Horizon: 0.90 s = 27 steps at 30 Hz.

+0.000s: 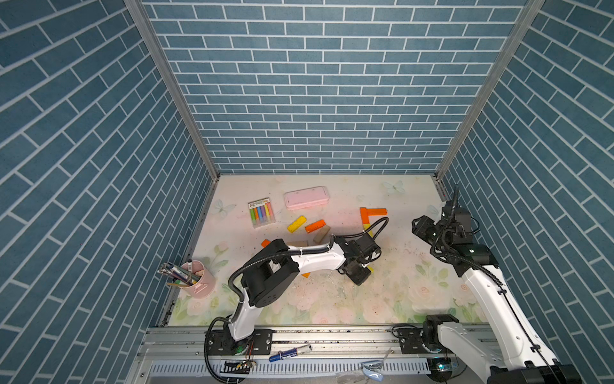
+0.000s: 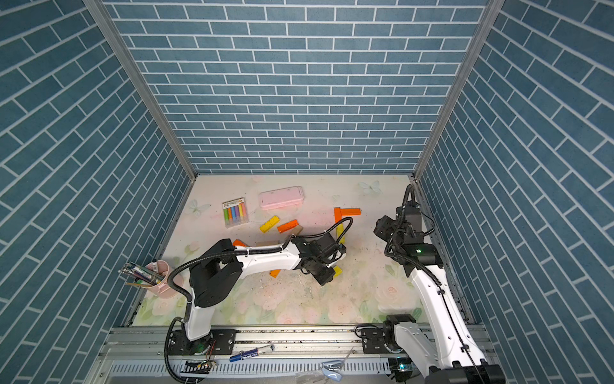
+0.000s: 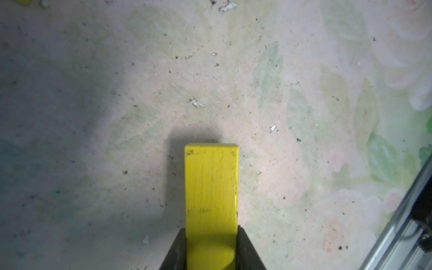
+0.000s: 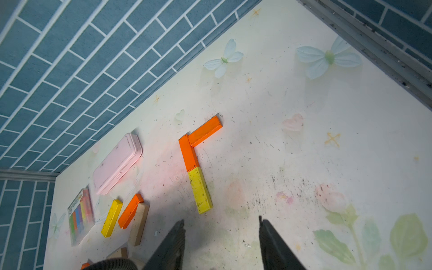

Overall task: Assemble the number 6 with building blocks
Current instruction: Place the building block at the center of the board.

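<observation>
Yellow block (image 3: 211,187) is pinched in the left gripper (image 3: 211,230), at 4 o'clock from centre of the mat (image 1: 398,299). Three-bar partial 6 (image 4: 194,154) lies at 2 o'clock; right gripper (image 4: 221,219) spread, empty.

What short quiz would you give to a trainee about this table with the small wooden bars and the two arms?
1. True or false: the left pincer is shut on a flat yellow wooden bar.
2. How many bars make the started angular figure of orange and yellow wooden bars, as the right wrist view shows it? A. two B. three C. five
3. Complete: the right pincer is open and holds ____.
Key: 1 true; 2 B; 3 nothing.
</observation>
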Available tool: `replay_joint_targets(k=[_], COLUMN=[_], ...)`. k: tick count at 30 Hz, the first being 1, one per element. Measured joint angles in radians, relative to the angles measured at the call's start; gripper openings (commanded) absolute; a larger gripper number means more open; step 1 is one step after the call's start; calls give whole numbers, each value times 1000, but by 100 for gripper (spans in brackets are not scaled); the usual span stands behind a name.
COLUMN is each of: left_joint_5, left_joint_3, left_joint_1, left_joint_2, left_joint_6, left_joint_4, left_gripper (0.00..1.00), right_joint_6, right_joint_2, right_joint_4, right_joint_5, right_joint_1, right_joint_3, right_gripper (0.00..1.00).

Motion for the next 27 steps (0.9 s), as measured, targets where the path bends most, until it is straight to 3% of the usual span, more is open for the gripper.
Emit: replay_joint_targets(k=[4, 16, 23, 27], left_joint_5=[6, -44, -39, -35], left_joint_3=[3, 19, -4, -17], left_joint_1=[0, 18, 132, 240], left_joint_2=[12, -18, -208, -327], left_joint_6=[35, 143, 105, 63], left_joint_4=[-4, -67, -89, -128], left_gripper=[26, 58, 72, 77], right_joint_6=[-21, -152, -215, -229], right_joint_2=[0, -7, 13, 51], right_joint_4=[-46, -203, -240, -239], right_joint_5=[-23, -100, -144, -124], right_joint_1=[0, 0, 21, 130], right_joint_3=[37, 177, 160, 100], right_gripper=[52, 53, 60, 66])
